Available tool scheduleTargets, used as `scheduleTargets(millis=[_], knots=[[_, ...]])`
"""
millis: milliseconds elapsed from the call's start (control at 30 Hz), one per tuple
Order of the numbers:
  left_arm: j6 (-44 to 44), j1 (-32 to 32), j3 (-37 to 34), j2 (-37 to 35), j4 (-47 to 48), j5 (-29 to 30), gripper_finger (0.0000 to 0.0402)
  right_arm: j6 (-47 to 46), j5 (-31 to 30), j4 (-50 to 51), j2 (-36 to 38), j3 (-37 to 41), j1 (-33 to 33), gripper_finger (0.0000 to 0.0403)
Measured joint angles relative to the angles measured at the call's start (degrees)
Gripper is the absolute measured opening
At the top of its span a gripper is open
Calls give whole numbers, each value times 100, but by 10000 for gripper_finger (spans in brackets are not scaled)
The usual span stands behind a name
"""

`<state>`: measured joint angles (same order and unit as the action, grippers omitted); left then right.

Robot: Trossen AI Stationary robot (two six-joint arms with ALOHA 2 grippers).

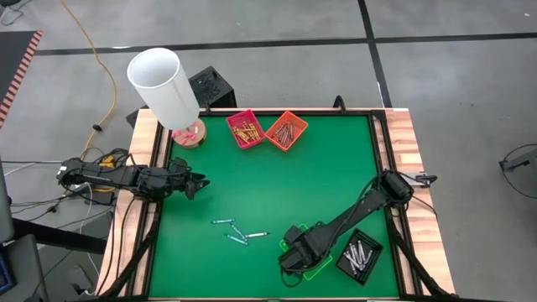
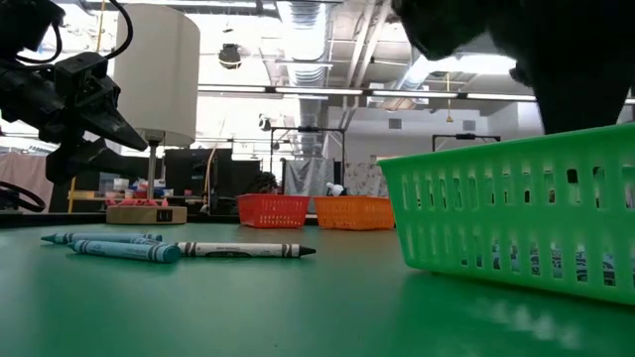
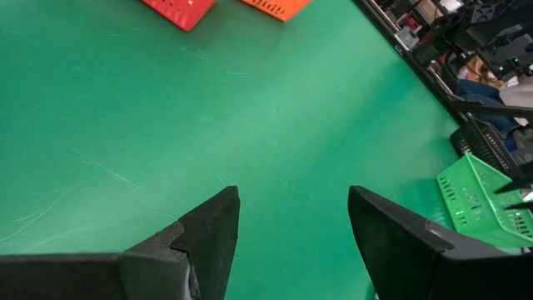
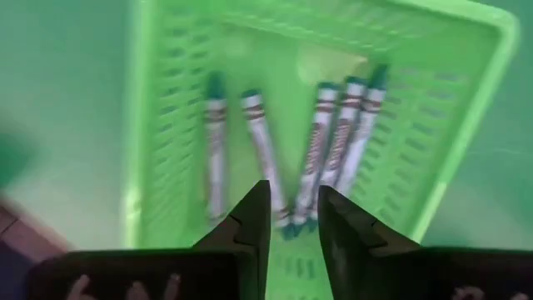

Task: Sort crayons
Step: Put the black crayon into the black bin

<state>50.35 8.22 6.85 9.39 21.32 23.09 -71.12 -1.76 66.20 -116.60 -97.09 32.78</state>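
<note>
Several crayons (image 4: 265, 150) with green tips lie flat on the floor of a green slotted tray (image 4: 491, 50), near the table's front edge right of the middle. My right gripper (image 4: 294, 212) hangs just above this tray (image 1: 317, 268), pointing down, open by a narrow gap with nothing between its fingers. A few more crayons (image 1: 237, 233), teal ones (image 2: 109, 245) and a white-wrapped one (image 2: 246, 250), lie loose on the green mat left of the tray. My left gripper (image 1: 200, 183) waits open at the table's left edge, above the mat (image 3: 291, 208).
A red tray (image 1: 245, 128) and an orange tray (image 1: 286, 130) with crayons stand at the far edge. A black tray (image 1: 359, 255) with grey sticks sits right of the green one. A white-shaded lamp (image 1: 164, 84) stands at the far left corner. Bare mat lies mid-table.
</note>
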Motion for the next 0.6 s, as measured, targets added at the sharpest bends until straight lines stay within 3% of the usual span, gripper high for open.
scheduleTargets(millis=[233, 600], knots=[[1, 0, 1, 0, 0, 0, 215, 901, 913, 104, 2, -591, -250, 101], [2, 1, 1, -1, 0, 0, 215, 2624, 616, -578, 7, -1105, -1022, 101]])
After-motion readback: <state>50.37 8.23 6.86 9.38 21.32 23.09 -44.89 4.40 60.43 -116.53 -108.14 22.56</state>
